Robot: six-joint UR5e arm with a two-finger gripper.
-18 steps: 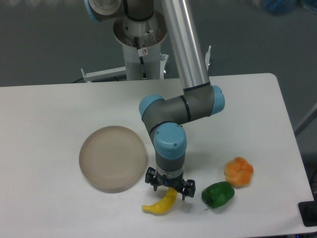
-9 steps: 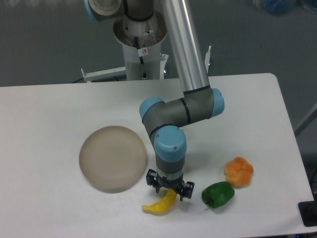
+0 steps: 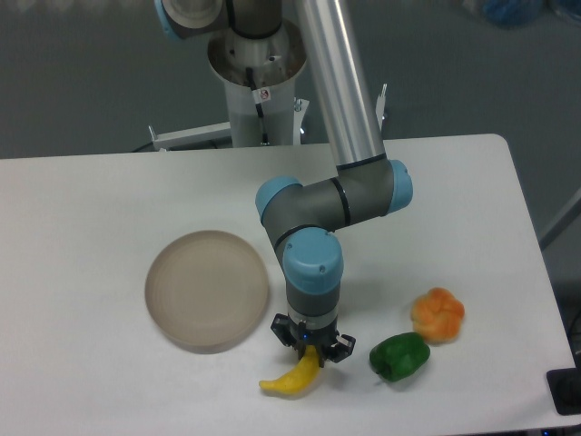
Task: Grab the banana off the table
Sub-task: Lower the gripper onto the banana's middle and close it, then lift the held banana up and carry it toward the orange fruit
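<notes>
One gripper [image 3: 312, 346] is seen pointing down, its fingers pinched around the upper end of the banana [image 3: 294, 375]; the banana is located on the table [image 3: 91, 218], between the round plate [image 3: 207, 290] and green pepper [image 3: 399, 355].

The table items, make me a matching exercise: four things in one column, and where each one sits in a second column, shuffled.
Things:
1. banana
2. plate
3. orange pepper
4. green pepper

Places:
A. farthest right, just beyond the green one
B. left of the arm, on its own
C. at the front edge, upper end between the fingers of the gripper
D. front right, between the banana and the orange one

Pairs: 1-C, 2-B, 3-A, 4-D
</notes>
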